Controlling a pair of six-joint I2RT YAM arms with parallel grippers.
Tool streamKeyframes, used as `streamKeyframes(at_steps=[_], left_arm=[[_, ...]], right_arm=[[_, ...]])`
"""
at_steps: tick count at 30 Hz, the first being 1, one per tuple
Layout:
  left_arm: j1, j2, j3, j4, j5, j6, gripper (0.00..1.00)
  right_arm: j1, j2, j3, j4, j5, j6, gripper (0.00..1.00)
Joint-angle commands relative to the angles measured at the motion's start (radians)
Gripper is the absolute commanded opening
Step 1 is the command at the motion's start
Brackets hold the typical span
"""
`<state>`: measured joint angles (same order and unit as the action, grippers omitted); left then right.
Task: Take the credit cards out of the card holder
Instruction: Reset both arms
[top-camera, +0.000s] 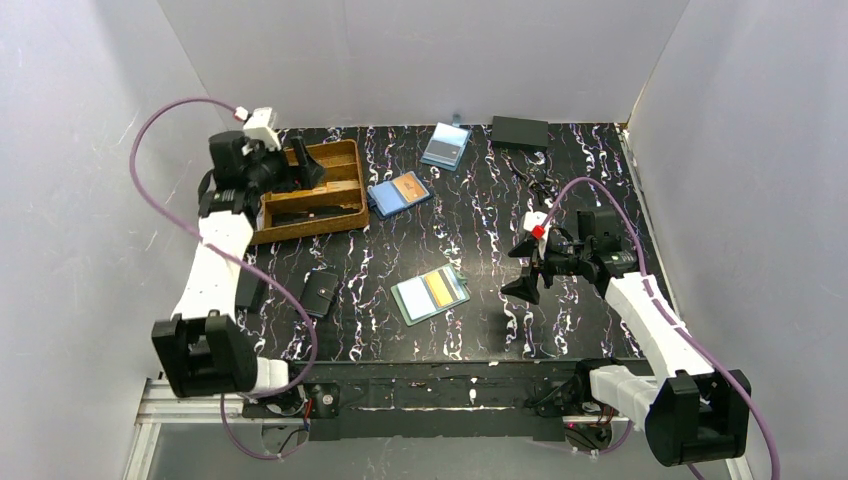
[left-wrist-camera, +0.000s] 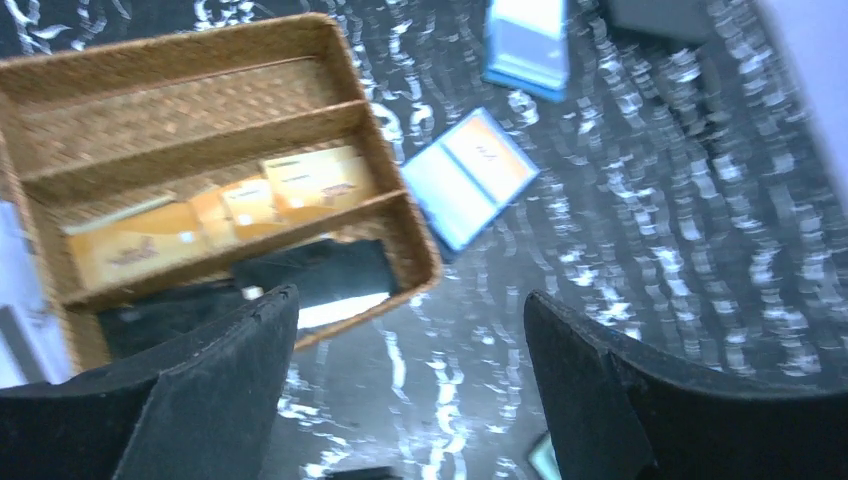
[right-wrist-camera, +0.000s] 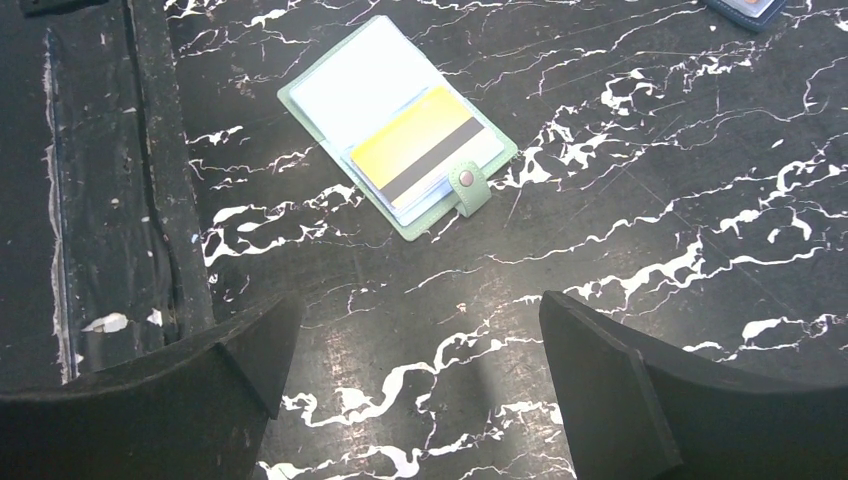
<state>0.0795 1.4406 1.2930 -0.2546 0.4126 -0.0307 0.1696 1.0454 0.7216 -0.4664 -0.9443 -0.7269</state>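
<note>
The teal-green card holder (top-camera: 430, 295) lies open on the black marbled table, front centre. A yellow card with a dark stripe (top-camera: 440, 290) and pale cards sit in it. In the right wrist view the holder (right-wrist-camera: 330, 85) shows a snap tab, with the yellow card (right-wrist-camera: 415, 145) on top. My right gripper (top-camera: 522, 270) is open and empty, just right of the holder and apart from it; it also shows in the right wrist view (right-wrist-camera: 415, 380). My left gripper (top-camera: 308, 168) is open and empty above the wicker tray, far from the holder; it also shows in the left wrist view (left-wrist-camera: 410, 380).
A wicker tray (top-camera: 345, 215) at the back left holds cards and dark items. A bright blue holder with an orange card (top-camera: 399, 193), a pale-blue holder (top-camera: 446, 146) and a black box (top-camera: 520, 131) lie further back. Two black wallets (top-camera: 320, 292) lie front left.
</note>
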Motion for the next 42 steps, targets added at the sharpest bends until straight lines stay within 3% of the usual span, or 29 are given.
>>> streamKeyframes(at_steps=[1,4,7,11,15,18,24,28,35,42], left_arm=[[0.062,-0.155,-0.188,0.18,0.243,-0.418,0.84],[0.089,-0.275,-0.363,0.246,0.328,-0.612,0.97],[0.093,-0.372,-0.497,0.311,0.413,-0.734,0.98],[0.087,-0.522,-0.61,0.263,0.444,-0.752,0.98],[0.047,-0.683,-0.674,0.116,0.418,-0.715,0.98],[-0.049,-0.757,-0.707,0.06,0.384,-0.72,0.98],[-0.359,-0.805,-0.757,0.028,0.181,-0.746,0.98],[-0.447,-0.787,-0.753,0.022,0.151,-0.704,0.98],[-0.447,-0.696,-0.555,-0.149,0.131,-0.508,0.98],[-0.444,-0.556,-0.406,-0.201,0.097,-0.367,0.98]], right_arm=[[-0.013,-0.035,-0.01,0.015,0.005,-0.023,0.99],[-0.022,-0.04,-0.012,0.014,0.01,-0.031,0.98],[-0.033,-0.04,-0.012,0.012,0.013,-0.039,0.98],[-0.05,-0.036,-0.013,0.009,0.015,-0.047,0.98],[-0.061,-0.029,-0.017,0.011,0.015,-0.057,0.98],[-0.067,-0.023,-0.019,0.011,0.017,-0.065,0.98],[-0.091,-0.008,-0.028,0.003,0.01,-0.087,0.98],[-0.114,-0.002,-0.029,-0.028,-0.023,-0.127,0.98],[-0.145,-0.011,-0.03,-0.082,-0.085,-0.196,0.98],[-0.183,-0.021,-0.043,-0.084,-0.107,-0.209,0.98]])
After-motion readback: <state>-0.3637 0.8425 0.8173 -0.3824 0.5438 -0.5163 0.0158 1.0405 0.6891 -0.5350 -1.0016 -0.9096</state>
